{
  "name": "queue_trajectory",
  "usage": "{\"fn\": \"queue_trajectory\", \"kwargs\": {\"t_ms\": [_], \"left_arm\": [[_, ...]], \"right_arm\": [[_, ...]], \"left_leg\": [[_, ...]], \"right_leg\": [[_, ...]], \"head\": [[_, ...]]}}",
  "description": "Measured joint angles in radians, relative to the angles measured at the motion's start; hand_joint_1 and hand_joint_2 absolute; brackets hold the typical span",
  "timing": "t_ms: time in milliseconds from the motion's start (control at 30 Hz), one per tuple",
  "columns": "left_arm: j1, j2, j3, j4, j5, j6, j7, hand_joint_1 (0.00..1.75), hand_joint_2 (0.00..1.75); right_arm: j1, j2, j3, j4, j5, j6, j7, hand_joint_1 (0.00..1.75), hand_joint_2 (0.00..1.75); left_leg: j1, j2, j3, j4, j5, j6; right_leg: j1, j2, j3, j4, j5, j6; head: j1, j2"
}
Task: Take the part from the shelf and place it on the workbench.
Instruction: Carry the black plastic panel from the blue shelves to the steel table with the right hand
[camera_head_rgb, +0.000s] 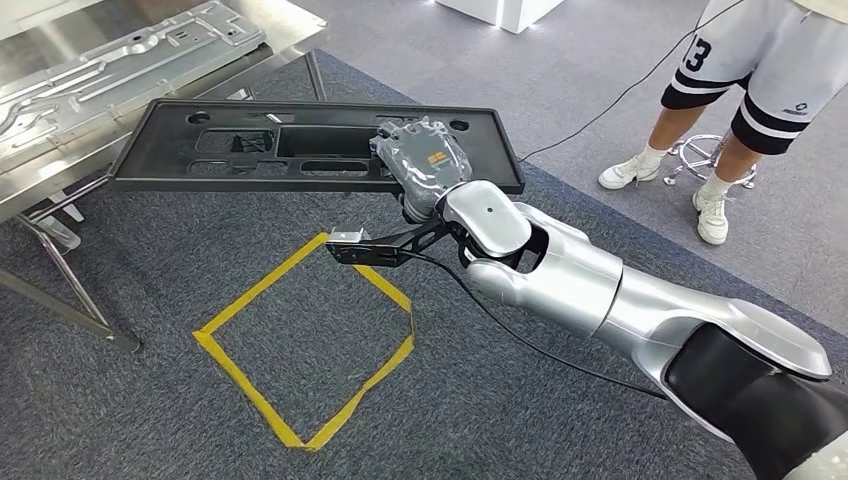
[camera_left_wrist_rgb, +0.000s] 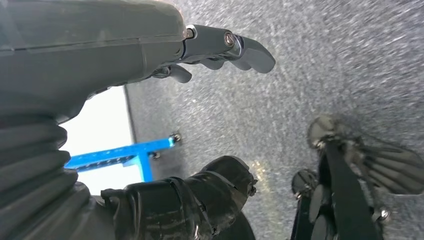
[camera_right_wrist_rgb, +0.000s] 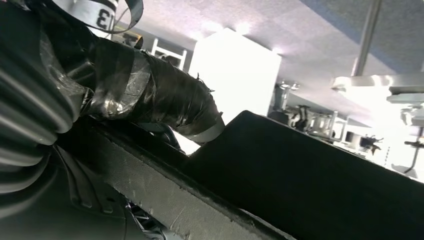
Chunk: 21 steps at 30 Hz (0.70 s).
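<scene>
Right hand (camera_head_rgb: 425, 165): clamped on the near edge of the black part (camera_head_rgb: 250, 145), held flat above the carpet
Left hand (camera_left_wrist_rgb: 150, 60): holds nothing, fingers apart
Surface (camera_head_rgb: 60, 150): metal, just beside the part's far end
Room: grey carpet, yellow taped square (camera_head_rgb: 305, 335), person (camera_head_rgb: 745, 80) standing

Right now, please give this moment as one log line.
right hand: holds black panel | panel: beside metal workbench, not set down | left hand: holds nothing

Flat black panel part (camera_head_rgb: 250, 145) — cutouts, level, in hand's (camera_head_rgb: 425, 165) grip
</scene>
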Motion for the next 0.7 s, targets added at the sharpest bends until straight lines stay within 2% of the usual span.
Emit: {"fn": "queue_trajectory", "kwargs": {"t_ms": [33,67,133,167,233,300,367,433,467,500,533,600,633,700], "left_arm": [[0.0,0.0,-0.002,0.0,-0.011,0.0,-0.004,0.0,1.75],[0.0,0.0,-0.005,0.0,-0.023,0.0,-0.007,0.0,1.75],[0.0,0.003,-0.014,0.0,-0.037,0.0,-0.009,0.0,1.75],[-0.001,0.005,-0.019,0.0,-0.039,0.001,-0.009,0.0,1.75],[-0.003,0.007,-0.026,0.0,-0.037,0.006,-0.007,0.0,1.75],[-0.002,0.008,-0.033,0.0,-0.034,0.012,-0.005,0.0,1.75],[-0.002,0.009,-0.036,0.0,-0.03,0.015,-0.003,0.0,1.75],[-0.004,0.009,-0.039,0.0,-0.028,0.025,0.001,0.0,1.75],[-0.005,0.009,-0.04,0.0,-0.028,0.037,0.002,0.0,1.75],[-0.006,0.01,-0.042,0.0,-0.028,0.052,0.004,0.0,1.75],[-0.007,0.01,-0.042,0.0,-0.028,0.068,0.005,0.0,1.75],[-0.006,0.01,-0.043,0.0,-0.028,0.092,0.007,0.0,1.75],[-0.006,0.011,-0.043,0.0,-0.028,0.098,0.008,0.0,1.75],[-0.006,0.012,-0.044,0.0,-0.027,0.103,0.009,0.0,1.75]], "right_arm": [[0.0,0.0,0.0,0.0,0.0,0.001,-0.001,1.75,1.75],[0.0,0.0,0.0,0.0,0.0,0.002,-0.002,1.75,1.75],[-0.001,-0.001,0.0,0.0,0.0,0.002,-0.002,1.75,1.75],[-0.001,-0.001,0.0,0.0,0.001,0.002,-0.002,1.75,1.75],[-0.001,-0.001,0.0,0.0,0.001,0.004,-0.002,1.75,1.75],[-0.001,-0.002,0.0,0.0,0.002,0.005,-0.003,1.75,1.75],[-0.003,-0.003,0.0,0.0,0.002,0.006,-0.003,1.75,1.75],[-0.001,-0.004,0.0,0.0,0.002,0.008,-0.003,1.75,1.75],[0.002,-0.004,0.0,0.0,0.002,0.008,-0.003,1.75,1.75],[0.006,-0.005,0.0,0.0,0.002,0.009,-0.003,1.75,1.75],[0.008,-0.005,0.0,0.0,0.002,0.009,-0.003,1.75,1.75],[0.008,-0.005,0.0,0.0,0.002,0.01,-0.001,1.75,1.75],[0.007,-0.005,0.0,0.0,0.002,0.01,0.0,1.75,1.75],[0.008,-0.005,0.0,0.0,0.002,0.012,0.001,1.75,1.75]], "left_leg": [[-0.001,0.0,0.018,-0.038,0.028,0.004],[-0.002,0.001,0.05,-0.101,0.064,0.009],[-0.011,0.003,0.114,-0.221,0.104,0.023],[-0.016,0.004,0.131,-0.252,0.107,0.029],[-0.025,0.003,0.14,-0.273,0.103,0.036],[-0.021,0.003,0.155,-0.292,0.106,0.041],[-0.017,0.004,0.172,-0.309,0.109,0.049],[-0.019,0.004,0.176,-0.31,0.105,0.059],[-0.02,0.002,0.176,-0.307,0.102,0.062],[-0.02,0.0,0.177,-0.303,0.098,0.063],[-0.019,-0.002,0.177,-0.297,0.094,0.062],[-0.016,-0.007,0.175,-0.279,0.08,0.053],[-0.017,-0.009,0.172,-0.267,0.072,0.047],[-0.019,-0.013,0.165,-0.254,0.062,0.036]], "right_leg": [[0.002,-0.004,0.002,0.0,-0.002,0.0],[0.003,-0.007,0.006,0.0,-0.004,0.001],[0.004,-0.012,0.011,-0.005,-0.007,0.006],[0.003,-0.014,0.011,-0.007,-0.007,0.01],[0.002,-0.017,0.012,-0.014,-0.006,0.021],[0.004,-0.017,0.013,-0.008,-0.014,0.031],[0.009,-0.012,-0.019,0.064,-0.051,0.033],[0.011,-0.007,-0.089,0.194,-0.1,0.032],[0.01,-0.006,-0.12,0.242,-0.11,0.033],[0.008,-0.006,-0.135,0.257,-0.101,0.035],[0.006,-0.006,-0.131,0.232,-0.075,0.038],[0.0,-0.006,-0.08,0.112,-0.008,0.042],[-0.001,-0.005,-0.055,0.058,0.012,0.041],[0.002,-0.002,-0.034,0.016,0.016,0.034]], "head": [[0.0,0.0],[0.0,0.0],[0.0,0.0],[0.0,0.0],[0.0,0.0],[0.002,0.0],[0.004,0.0],[0.004,0.0],[0.005,0.0],[0.005,0.0],[0.005,0.0],[0.005,0.0],[0.005,0.0],[0.004,0.0]]}}
